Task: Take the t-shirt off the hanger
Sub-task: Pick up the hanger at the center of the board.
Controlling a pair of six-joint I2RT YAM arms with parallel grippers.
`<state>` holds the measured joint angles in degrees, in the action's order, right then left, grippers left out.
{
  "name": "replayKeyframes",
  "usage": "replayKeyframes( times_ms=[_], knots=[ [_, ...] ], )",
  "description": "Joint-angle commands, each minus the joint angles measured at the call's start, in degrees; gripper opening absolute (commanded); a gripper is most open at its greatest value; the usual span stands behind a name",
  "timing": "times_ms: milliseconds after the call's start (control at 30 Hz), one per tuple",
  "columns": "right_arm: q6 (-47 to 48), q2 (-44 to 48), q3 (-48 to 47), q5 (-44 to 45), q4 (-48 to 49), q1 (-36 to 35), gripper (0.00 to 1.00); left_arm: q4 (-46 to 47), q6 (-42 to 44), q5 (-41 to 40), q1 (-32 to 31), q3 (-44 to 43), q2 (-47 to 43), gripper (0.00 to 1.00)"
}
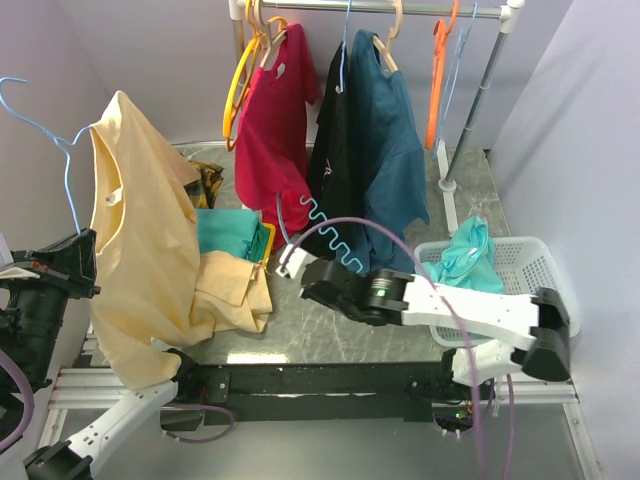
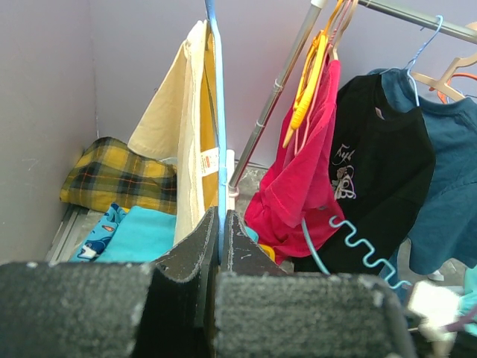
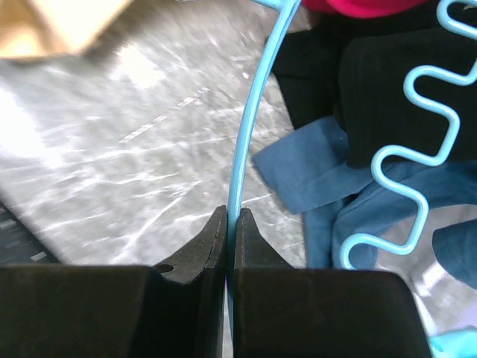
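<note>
A cream t-shirt is hanging at the far left on a blue wire hanger, draping just beside the left gripper, which is clamping that hanger's wire. The right gripper is pinching a wavy light-blue hanger, well apart from the shirt.

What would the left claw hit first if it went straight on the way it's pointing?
Most likely the yellow t-shirt, hanging on the blue hanger the left claw is shut on, just ahead of its tips. The purple wall lies behind it; depth is unclear.
</note>
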<state>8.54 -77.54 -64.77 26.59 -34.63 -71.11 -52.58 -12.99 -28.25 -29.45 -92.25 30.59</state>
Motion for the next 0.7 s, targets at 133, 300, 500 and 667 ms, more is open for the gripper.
replayKeyframes(
  times_ms=[133, 300, 500, 667],
  knots=[
    [-3.7, 9.51, -7.73, -13.48, -4.56, -0.08, 0.0, 5.56, -0.63, 1.53, 0.01, -0.74, 0.0, 0.01],
    [-5.19, 9.51, -11.33, -19.1, -15.36, -0.08, 0.0, 5.12, -0.63, 1.71, 0.1, -1.09, 0.0, 0.01],
    [-6.95, 7.31, -9.06, -25.52, -20.48, -0.69, 0.0, 5.55, -1.07, 1.97, 0.1, -0.22, -0.53, 0.01],
    [-8.09, 8.98, -9.31, -27.99, -19.33, -2.98, 0.0, 5.73, -1.42, 2.15, 0.1, 0.49, -0.62, 0.01]
  ],
)
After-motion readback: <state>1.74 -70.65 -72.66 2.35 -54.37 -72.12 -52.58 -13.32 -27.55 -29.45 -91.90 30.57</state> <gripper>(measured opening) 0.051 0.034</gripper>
